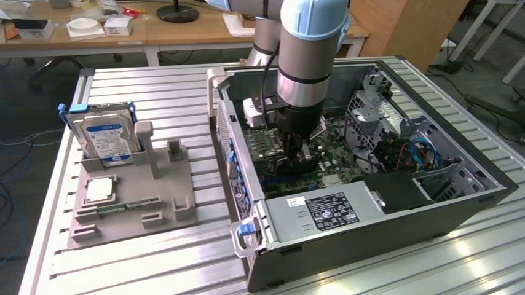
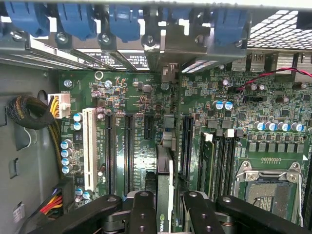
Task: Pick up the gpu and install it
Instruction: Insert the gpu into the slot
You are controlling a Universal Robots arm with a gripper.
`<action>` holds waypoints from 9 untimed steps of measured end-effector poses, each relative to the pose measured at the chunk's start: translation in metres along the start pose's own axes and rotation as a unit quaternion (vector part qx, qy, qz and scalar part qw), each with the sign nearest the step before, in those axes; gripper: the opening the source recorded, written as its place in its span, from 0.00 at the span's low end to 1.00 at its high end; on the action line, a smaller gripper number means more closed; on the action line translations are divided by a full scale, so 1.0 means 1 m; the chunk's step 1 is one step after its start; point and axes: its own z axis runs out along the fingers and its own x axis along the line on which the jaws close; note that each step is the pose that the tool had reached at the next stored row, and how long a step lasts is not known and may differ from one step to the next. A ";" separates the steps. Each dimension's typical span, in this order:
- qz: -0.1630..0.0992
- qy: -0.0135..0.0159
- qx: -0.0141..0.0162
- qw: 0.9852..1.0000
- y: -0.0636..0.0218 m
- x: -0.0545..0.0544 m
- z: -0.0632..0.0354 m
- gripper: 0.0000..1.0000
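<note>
You have the arm reaching down into the open computer case (image 1: pixel 459 209), which lies on its side on the ribbed metal worktop (image 1: pixel 156 270). The end effector (image 2: pixel 165 207) is closed on the gpu (image 2: pixel 165 180), its two dark fingers (image 2: pixel 144 212) pressing on either face of the card. The card stands on edge, held upright over the green motherboard (image 2: pixel 146 161), between the long black slots (image 2: pixel 128 151) and right in line with one of them; you cannot tell whether its lower edge is already seated in that slot. Its metal end points toward the row of blue clips (image 2: pixel 78 19) along the case's back wall.

In the exterior view, the end effector (image 1: pixel 299 157) sits near the middle of the case, at about 12 o'clock from the grey power supply (image 1: pixel 324 212). Off toward 9 o'clock from the case, a grey holder tray (image 1: pixel 168 215) rests on the worktop, with a hard drive (image 1: pixel 102 138) standing upright in it and a small green memory stick (image 1: pixel 127 206) standing on its long edge.
</note>
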 end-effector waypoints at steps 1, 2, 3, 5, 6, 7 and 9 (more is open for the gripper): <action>0.000 0.000 0.000 1.000 -0.0002 0.000 0.0000 0.26; 0.000 0.000 0.000 1.000 -0.0007 0.000 0.0001 0.26; 0.000 0.000 0.000 1.000 -0.0012 0.000 0.0002 0.26; 0.000 0.000 0.000 1.000 -0.0035 0.000 -0.0002 0.26; 0.000 0.000 0.000 1.000 -0.0048 0.000 -0.0008 0.26; 0.000 0.000 0.000 1.000 -0.0056 0.000 -0.0010 0.26; 0.000 0.000 0.000 1.000 -0.0056 0.000 -0.0009 0.26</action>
